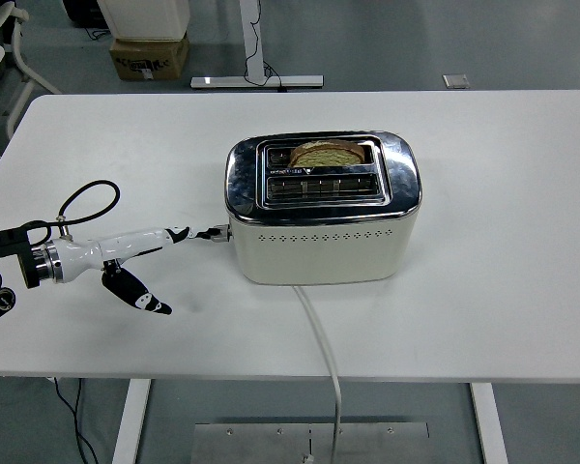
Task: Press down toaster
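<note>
A cream and chrome toaster (pixel 321 215) sits near the middle of the white table (pixel 503 193), its long side facing the near edge. Two slots run along its shiny top; in the far slot, toward 12 o'clock, a slice of bread (pixel 326 152) sits low, with its browned upper crust and some of its yellow cut face showing above the chrome. The near slot shows only its wire guides. A pale power cord (pixel 321 338) leaves the toaster's base at 6 o'clock and runs across the table and over the near edge.

The left hand (pixel 140 253) comes in from 9 o'clock of the toaster, on a white and black forearm with a loop of black cable (pixel 85 198) above the wrist. Its fingers are spread apart and grasp nothing: one long finger (pixel 164 236) stretches straight toward 3 o'clock, and its dark tip meets the small lever (pixel 216 232) on the toaster's left end, low on that side. Another digit (pixel 135 290) hangs away toward 5 o'clock of the wrist, well clear of the toaster, its tip just above the table.

Beyond the table's far edge, at 11 o'clock, a cardboard box (pixel 147 56) stands on the grey floor beside a white desk leg (pixel 254 43)
</note>
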Available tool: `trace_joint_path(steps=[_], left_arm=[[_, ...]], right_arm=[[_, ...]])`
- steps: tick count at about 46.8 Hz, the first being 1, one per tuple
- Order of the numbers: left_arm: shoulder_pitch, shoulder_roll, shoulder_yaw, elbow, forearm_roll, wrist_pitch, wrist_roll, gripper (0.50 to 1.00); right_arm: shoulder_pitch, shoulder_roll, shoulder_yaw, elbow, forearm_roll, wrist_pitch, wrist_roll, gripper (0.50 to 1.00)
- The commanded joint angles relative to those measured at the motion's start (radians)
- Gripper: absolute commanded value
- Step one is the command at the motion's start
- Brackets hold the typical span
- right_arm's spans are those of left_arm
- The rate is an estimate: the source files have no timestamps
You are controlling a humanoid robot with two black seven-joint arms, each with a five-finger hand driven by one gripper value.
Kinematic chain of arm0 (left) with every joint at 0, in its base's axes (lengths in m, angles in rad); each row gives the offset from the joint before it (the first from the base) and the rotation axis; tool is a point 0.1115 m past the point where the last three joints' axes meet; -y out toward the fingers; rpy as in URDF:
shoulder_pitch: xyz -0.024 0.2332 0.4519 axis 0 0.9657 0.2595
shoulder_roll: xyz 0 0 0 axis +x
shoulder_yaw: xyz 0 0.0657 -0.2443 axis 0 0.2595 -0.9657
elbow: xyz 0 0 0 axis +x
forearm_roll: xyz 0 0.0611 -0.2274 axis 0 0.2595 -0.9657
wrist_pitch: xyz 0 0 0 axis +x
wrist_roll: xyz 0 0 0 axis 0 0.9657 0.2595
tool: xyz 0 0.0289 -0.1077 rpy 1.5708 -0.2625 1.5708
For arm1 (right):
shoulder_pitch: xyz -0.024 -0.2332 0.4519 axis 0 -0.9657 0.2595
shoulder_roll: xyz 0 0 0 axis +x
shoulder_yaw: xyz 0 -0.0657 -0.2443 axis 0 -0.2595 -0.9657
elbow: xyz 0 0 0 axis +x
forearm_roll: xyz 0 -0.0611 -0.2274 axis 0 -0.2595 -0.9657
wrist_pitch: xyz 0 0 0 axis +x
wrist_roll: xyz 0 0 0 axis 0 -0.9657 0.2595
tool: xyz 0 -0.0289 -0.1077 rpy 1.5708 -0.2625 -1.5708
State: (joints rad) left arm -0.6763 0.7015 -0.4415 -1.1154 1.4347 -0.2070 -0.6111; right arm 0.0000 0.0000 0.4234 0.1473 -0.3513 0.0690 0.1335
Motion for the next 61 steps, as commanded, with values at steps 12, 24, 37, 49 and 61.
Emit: trace_joint_path(steps=[12,24,37,49,61], left_arm=[[0.004,-0.004,-0.002,0.014,-0.002,0.000,0.000,1.000],[0.015,-0.002,0.000,0.022,-0.005,0.000,0.000,1.000],[0.033,0.006,-0.002,0.031,-0.017,0.040,0.000,1.000],[0.044,0.016,0.000,0.032,-0.048,0.041,0.000,1.000],[0.050,0.019,-0.002,0.039,-0.106,0.041,0.000,1.000]], right_arm=[[0.000,0.000,0.000,0.000,0.000,0.000,0.000,1.000],[0.000,0.000,0.000,0.000,0.000,0.000,0.000,1.000],[0.000,0.000,0.000,0.000,0.000,0.000,0.000,1.000],[0.000,0.000,0.000,0.000,0.000,0.000,0.000,1.000],[0.000,0.000,0.000,0.000,0.000,0.000,0.000,1.000]])
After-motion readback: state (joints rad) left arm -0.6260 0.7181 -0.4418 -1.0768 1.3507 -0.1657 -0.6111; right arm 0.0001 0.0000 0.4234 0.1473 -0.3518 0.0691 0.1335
